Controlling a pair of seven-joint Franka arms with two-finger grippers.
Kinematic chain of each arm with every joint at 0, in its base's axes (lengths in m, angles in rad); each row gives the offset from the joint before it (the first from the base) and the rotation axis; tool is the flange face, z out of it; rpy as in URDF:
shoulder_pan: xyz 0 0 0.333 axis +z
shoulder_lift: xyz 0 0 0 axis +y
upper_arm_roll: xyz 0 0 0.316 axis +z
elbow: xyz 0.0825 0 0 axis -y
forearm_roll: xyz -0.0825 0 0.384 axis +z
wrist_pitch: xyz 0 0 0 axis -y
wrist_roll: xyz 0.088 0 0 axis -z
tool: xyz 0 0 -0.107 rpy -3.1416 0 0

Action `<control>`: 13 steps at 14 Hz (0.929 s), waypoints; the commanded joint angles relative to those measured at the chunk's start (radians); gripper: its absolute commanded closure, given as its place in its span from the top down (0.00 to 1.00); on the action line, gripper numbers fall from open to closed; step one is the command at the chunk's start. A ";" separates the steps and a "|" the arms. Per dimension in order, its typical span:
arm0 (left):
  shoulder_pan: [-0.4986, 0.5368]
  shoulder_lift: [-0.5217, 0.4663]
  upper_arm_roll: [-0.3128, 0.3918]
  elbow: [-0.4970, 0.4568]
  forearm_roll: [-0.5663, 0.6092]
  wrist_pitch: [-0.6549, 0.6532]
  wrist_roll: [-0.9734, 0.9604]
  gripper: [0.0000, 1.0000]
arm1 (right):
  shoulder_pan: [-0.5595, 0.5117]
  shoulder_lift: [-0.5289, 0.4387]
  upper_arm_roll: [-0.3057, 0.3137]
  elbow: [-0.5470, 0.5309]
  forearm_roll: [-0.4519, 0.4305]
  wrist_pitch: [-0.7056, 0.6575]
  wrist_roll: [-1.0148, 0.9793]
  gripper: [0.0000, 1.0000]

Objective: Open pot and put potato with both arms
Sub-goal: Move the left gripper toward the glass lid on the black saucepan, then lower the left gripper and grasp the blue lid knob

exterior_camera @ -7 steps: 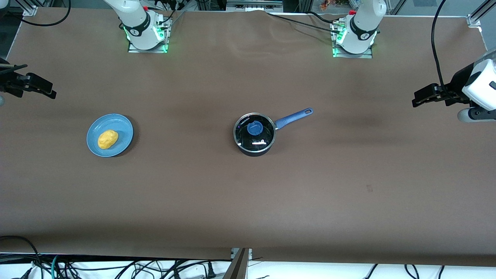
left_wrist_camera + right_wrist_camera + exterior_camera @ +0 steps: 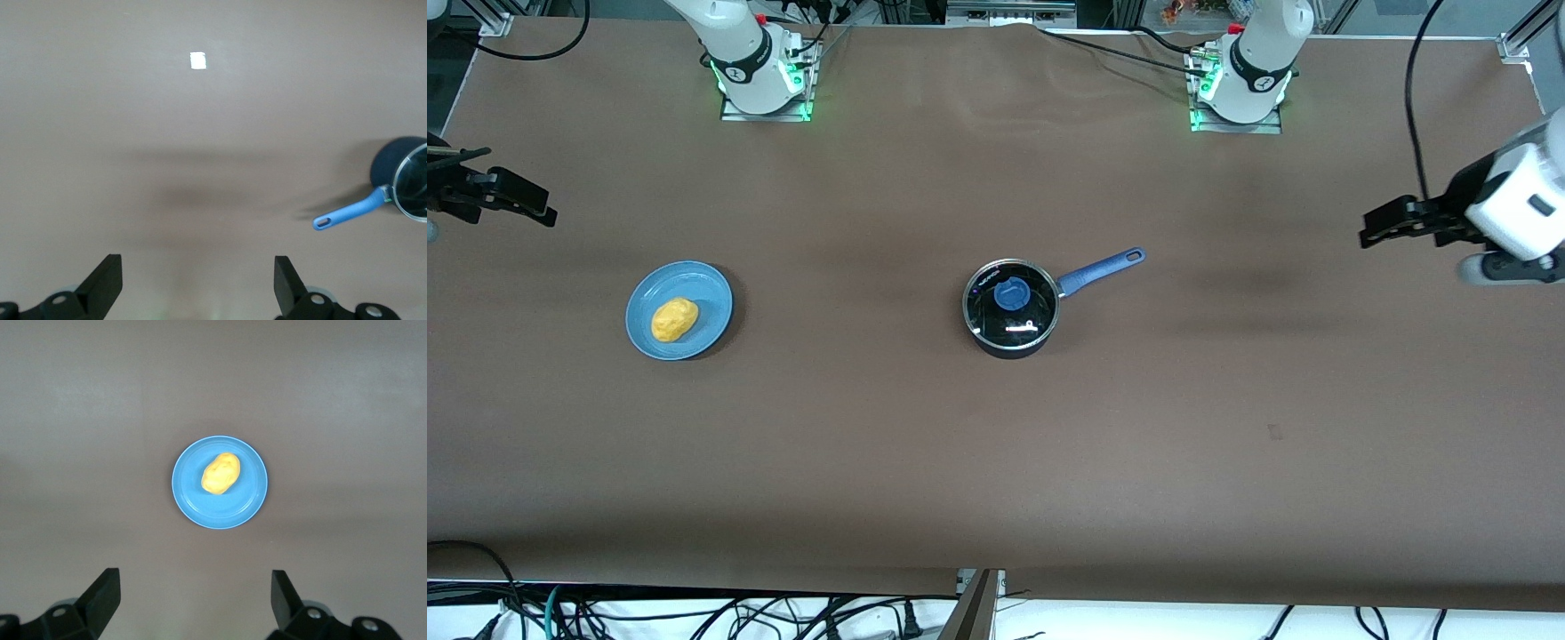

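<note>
The black pot (image 2: 1009,311) stands mid-table with its glass lid and blue knob (image 2: 1011,294) on, its blue handle (image 2: 1103,268) pointing toward the left arm's end. The handle also shows in the left wrist view (image 2: 350,213). The yellow potato (image 2: 673,319) lies on a blue plate (image 2: 710,302) toward the right arm's end; the right wrist view shows the potato (image 2: 220,473) on the plate (image 2: 250,497). My left gripper (image 2: 1371,235) is open and empty, up over the table's left-arm end (image 2: 198,277). My right gripper (image 2: 547,213) is open and empty, over the right-arm end (image 2: 195,593).
A small white mark (image 2: 197,61) lies on the brown table cover. Cables run along the table's edge nearest the front camera (image 2: 694,613). The arm bases (image 2: 765,80) stand at the edge farthest from that camera.
My left gripper has shifted a little toward the pot. The right arm, pot and potato have not moved.
</note>
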 commanded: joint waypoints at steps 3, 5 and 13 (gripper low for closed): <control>-0.068 0.094 -0.150 -0.006 -0.010 0.186 -0.303 1.00 | -0.009 -0.005 0.006 0.011 0.000 -0.028 0.010 1.00; -0.123 0.155 -0.204 -0.020 0.000 0.294 -0.494 1.00 | -0.009 -0.005 0.006 0.011 0.000 -0.034 0.010 1.00; -0.363 0.405 -0.213 -0.005 0.131 0.608 -0.995 1.00 | -0.012 0.014 -0.005 0.011 -0.003 -0.031 0.010 1.00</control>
